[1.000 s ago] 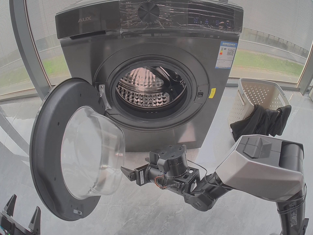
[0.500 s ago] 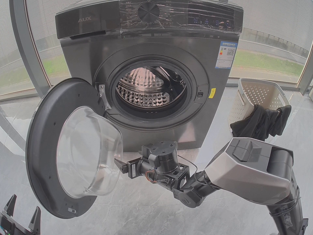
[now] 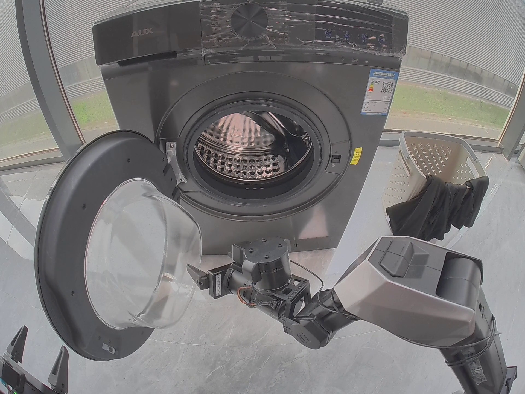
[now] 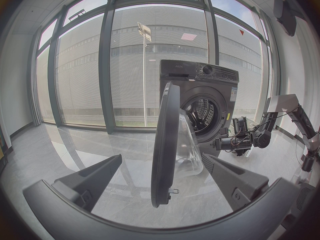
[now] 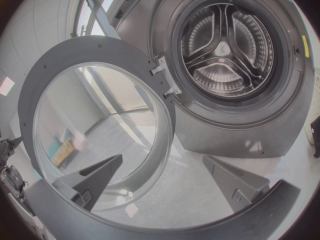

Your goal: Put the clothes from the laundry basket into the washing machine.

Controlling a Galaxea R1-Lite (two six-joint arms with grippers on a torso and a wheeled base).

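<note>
Right tool (image 3: pixel 197 277), spread wide and empty, sits beside the glass of the open door (image 3: pixel 65 203), likely to clear access to the washing machine (image 3: pixel 142 99). The black garment (image 3: pixel 437 206) drapes over the laundry basket (image 3: pixel 437 157) rim, on the floor beside the machine.

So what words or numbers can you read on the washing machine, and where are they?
All print is on the washing machine.
Drawer panel: a short brand name in pale letters, which I do not read out.
Control panel: small lit signs, too small to read.
Blue and white sticker: lines of print and a square code, too small to read.
Yellow sticker: too small to read.
</note>
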